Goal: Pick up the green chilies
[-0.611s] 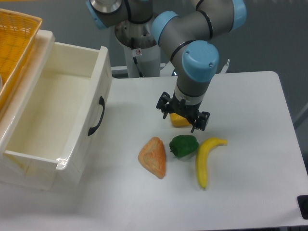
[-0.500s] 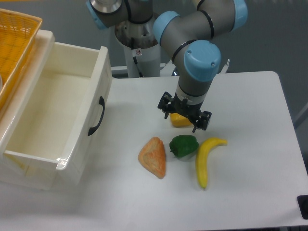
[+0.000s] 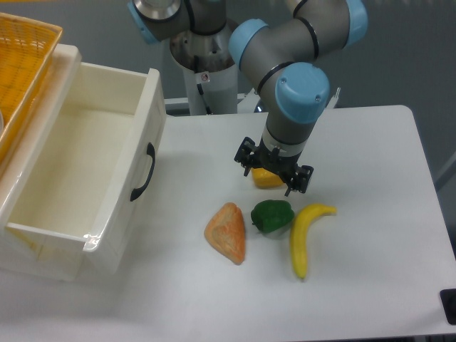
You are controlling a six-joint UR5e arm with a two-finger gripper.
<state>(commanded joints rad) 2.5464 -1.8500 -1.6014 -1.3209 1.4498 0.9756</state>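
The green chilies (image 3: 272, 216) are a small dark green glossy lumpy pepper lying on the white table (image 3: 370, 164), between an orange-tan wedge (image 3: 227, 232) on its left and a yellow banana (image 3: 305, 236) on its right. My gripper (image 3: 275, 172) hangs open just behind and high above the pepper, fingers spread left and right. It holds nothing. A yellow-orange piece (image 3: 267, 178) lies on the table right under the gripper, partly hidden by it.
An open white drawer box (image 3: 78, 178) with a black handle (image 3: 143, 173) fills the left side. An orange wicker basket (image 3: 21, 64) sits at the top left. The arm's base (image 3: 206, 64) stands at the table's back edge.
The arm has barely moved. The gripper stays open and the objects on the table have not moved.
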